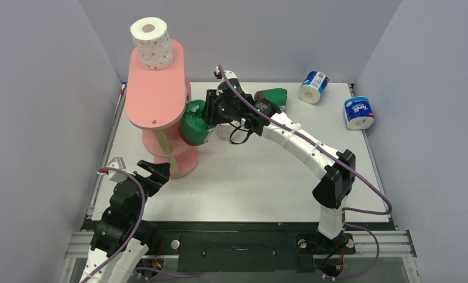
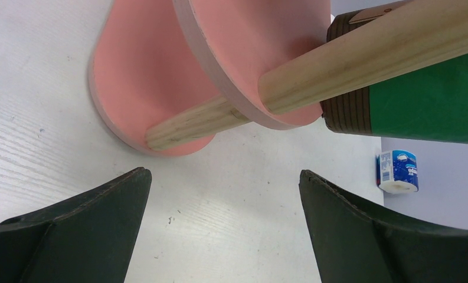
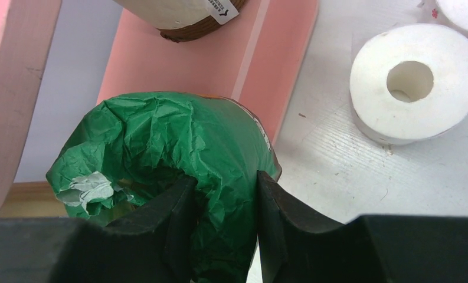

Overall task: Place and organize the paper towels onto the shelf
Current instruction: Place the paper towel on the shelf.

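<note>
Right gripper [image 3: 224, 183] clamps the wall of a green-wrapped roll [image 3: 160, 135] beside the pink shelf [image 1: 154, 88] — left gripper [image 2: 222, 174], by its foot, gapes wide, empty.

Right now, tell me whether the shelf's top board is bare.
No, a dotted white roll stands upright on the shelf's top board.

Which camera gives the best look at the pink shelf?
The top external view: it alone shows the whole pink shelf, all its stacked boards, with a dotted roll on top. The left wrist view shows only lower boards and a wooden post close up; the right wrist view, just strips of pink board behind a green roll.
</note>
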